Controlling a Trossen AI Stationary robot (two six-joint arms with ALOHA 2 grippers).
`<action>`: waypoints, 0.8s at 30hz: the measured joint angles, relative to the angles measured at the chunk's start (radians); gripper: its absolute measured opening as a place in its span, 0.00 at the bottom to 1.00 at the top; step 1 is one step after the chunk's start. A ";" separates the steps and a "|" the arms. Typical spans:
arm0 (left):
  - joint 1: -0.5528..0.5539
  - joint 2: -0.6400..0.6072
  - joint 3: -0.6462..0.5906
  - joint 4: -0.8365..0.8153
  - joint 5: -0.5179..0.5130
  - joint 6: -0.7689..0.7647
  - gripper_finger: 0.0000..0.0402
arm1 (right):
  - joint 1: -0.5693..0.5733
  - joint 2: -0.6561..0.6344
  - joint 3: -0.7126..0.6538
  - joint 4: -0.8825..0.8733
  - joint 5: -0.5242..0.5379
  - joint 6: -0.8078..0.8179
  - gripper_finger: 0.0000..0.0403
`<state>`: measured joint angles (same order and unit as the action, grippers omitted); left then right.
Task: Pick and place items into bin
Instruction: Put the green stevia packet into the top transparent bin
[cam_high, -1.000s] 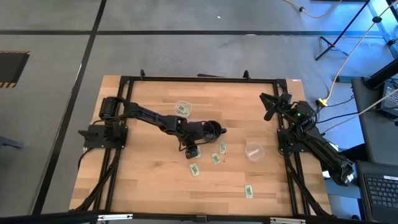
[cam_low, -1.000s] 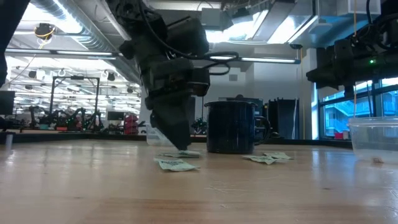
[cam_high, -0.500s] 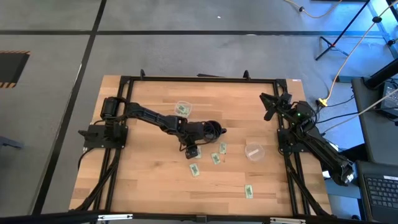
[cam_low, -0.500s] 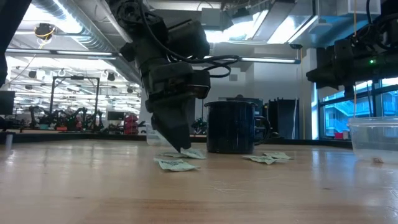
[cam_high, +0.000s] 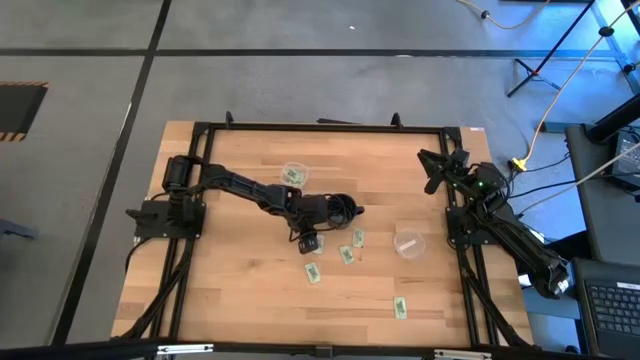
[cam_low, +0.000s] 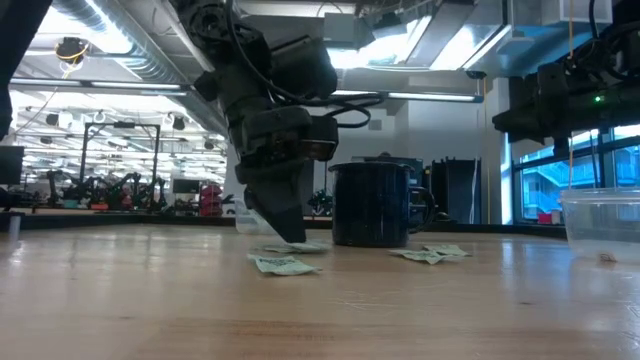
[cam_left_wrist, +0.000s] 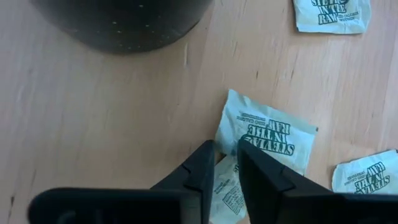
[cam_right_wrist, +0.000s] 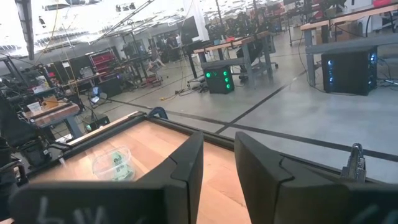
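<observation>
Left gripper (cam_left_wrist: 225, 163) at the packets beside the mug (cam_left_wrist: 121, 22).
Fingers nearly together, closing over the packets; right gripper (cam_right_wrist: 217, 165) waits, fingers slightly apart.

a black mug (cam_high: 341, 208) stands upright near the middle of the wooden desk (cam_high: 230, 290); in the low view it (cam_low: 372, 204) rises dark against the lit room. around the desk lies grey floor (cam_high: 90, 120) crossed by dark lines. cables (cam_high: 560, 70) trail across the floor beyond the desk's far right corner.
</observation>
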<state>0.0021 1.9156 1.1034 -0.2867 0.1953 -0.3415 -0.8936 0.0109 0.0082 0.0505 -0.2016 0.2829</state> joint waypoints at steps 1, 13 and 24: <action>0.000 0.000 0.000 0.000 0.001 0.000 0.14 | 0.000 0.000 0.000 0.000 0.000 0.000 0.24; 0.000 0.003 -0.001 0.046 0.085 -0.015 0.15 | 0.000 0.000 0.000 0.000 0.000 -0.003 0.24; -0.008 0.002 -0.001 0.066 0.079 -0.031 0.21 | 0.000 0.000 0.000 0.000 0.000 -0.003 0.24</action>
<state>-0.0054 1.9179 1.1023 -0.2202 0.2742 -0.3724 -0.8936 0.0109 0.0083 0.0505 -0.2012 0.2794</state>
